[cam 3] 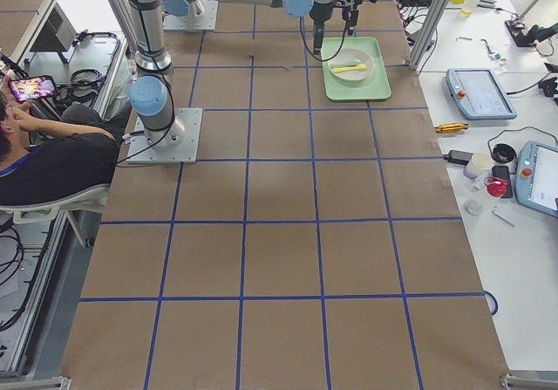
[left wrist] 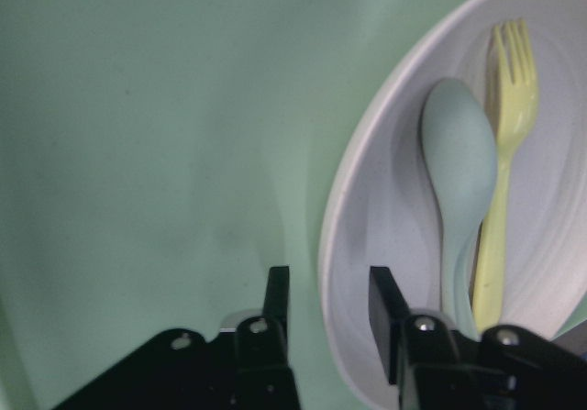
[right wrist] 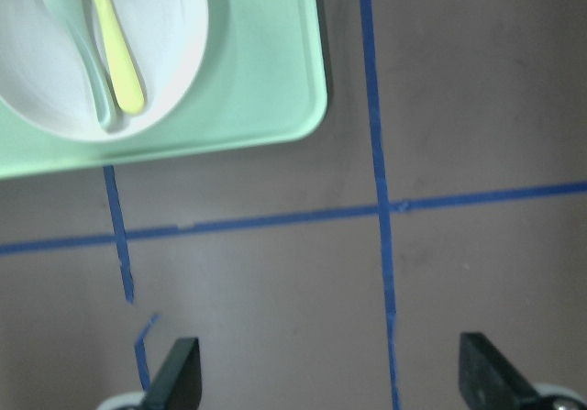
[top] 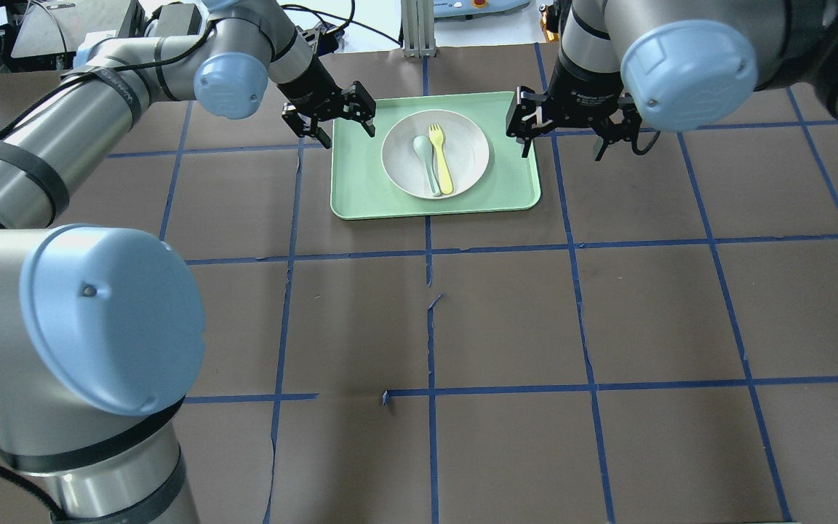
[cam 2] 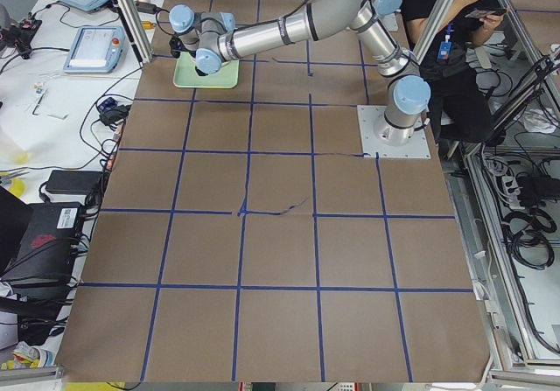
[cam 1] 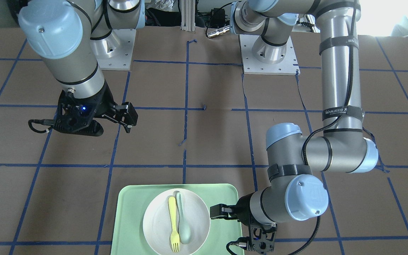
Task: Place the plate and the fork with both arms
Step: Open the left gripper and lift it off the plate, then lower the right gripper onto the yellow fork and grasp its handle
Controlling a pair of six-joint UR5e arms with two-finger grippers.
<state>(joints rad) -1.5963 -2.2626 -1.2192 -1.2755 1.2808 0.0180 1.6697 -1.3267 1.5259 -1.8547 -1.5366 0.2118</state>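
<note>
Left wrist-mounted view alone shows the left jaws open and empty at the rim of the plate [left wrist: 385,245]. The fork [left wrist: 500,181] lies in the plate on the tray [left wrist: 138,153]. The right jaws hang wide open, holding nothing, over the desk [right wrist: 275,282].

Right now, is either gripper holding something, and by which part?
Nothing is held. The left gripper is open at the rim of the plate, not shut on it; the right gripper is open over the table beside the tray.
</note>
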